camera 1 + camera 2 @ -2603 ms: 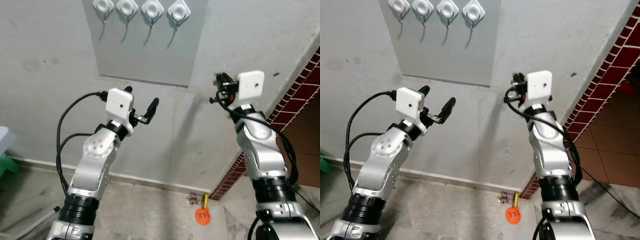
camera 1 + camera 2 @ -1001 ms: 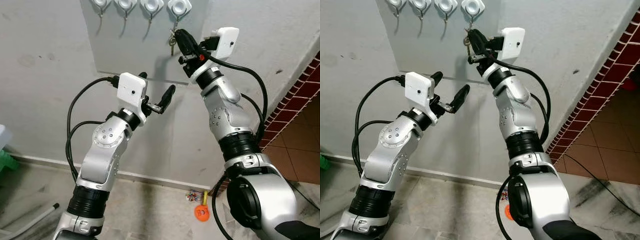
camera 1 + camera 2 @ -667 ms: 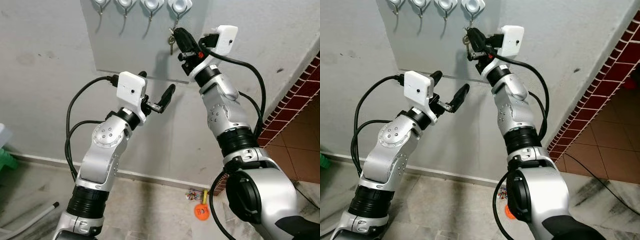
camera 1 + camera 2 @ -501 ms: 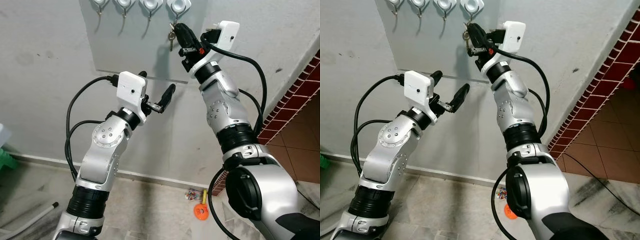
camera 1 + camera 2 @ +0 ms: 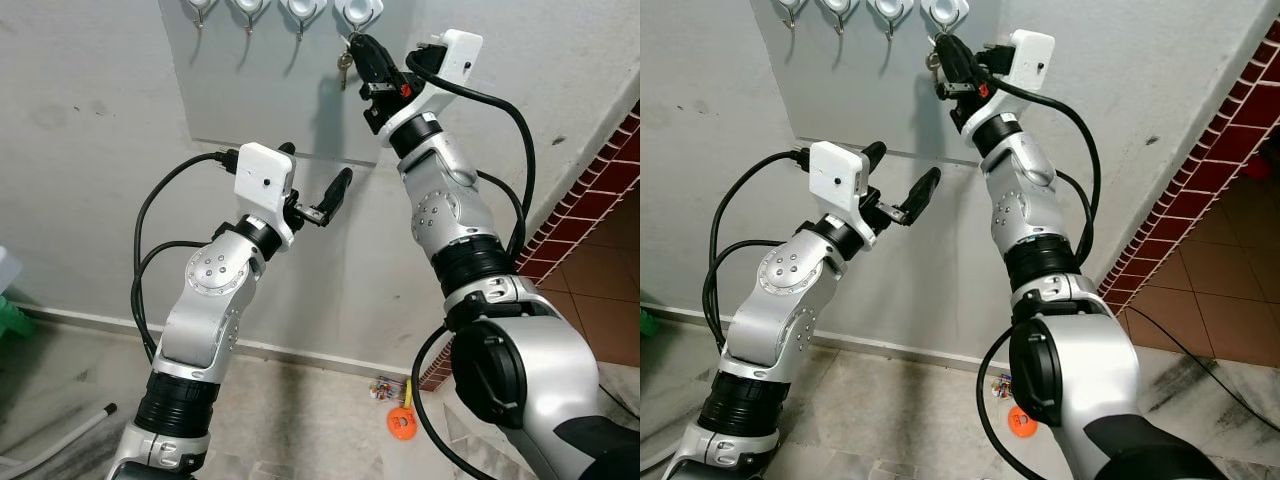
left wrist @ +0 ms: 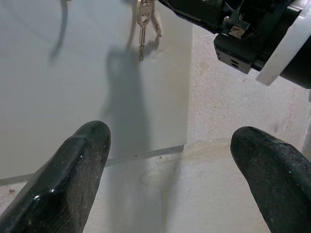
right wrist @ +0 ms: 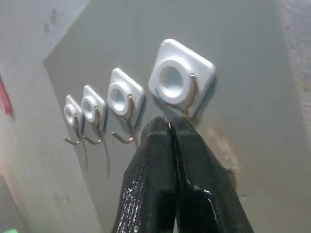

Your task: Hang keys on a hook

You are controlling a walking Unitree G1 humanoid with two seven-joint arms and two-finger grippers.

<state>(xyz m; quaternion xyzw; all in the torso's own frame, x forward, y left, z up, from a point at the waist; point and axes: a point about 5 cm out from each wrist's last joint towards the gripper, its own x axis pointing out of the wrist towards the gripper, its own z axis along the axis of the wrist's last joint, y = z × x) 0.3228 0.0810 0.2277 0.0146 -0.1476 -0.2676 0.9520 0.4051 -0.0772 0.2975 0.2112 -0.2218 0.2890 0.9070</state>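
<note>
One hook point(image 7: 187, 94) sits just above my right gripper point(image 7: 170, 127), pinched on the keys point(image 5: 345, 64) dangling below; left gripper point(image 5: 315, 195) open.

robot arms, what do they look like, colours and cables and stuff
Both arms are silver metal with black ring joints and round bolted elbow caps. Each wrist carries a white square camera box with black cables looping off it. The left gripper and the right gripper each have two long glossy black fingers; the right has a red spot.

A: anyone spot any text, labels or numbers in these?

B: nope, nothing readable, no brand, no digits, no signs on anything as far as I can tell.
</note>
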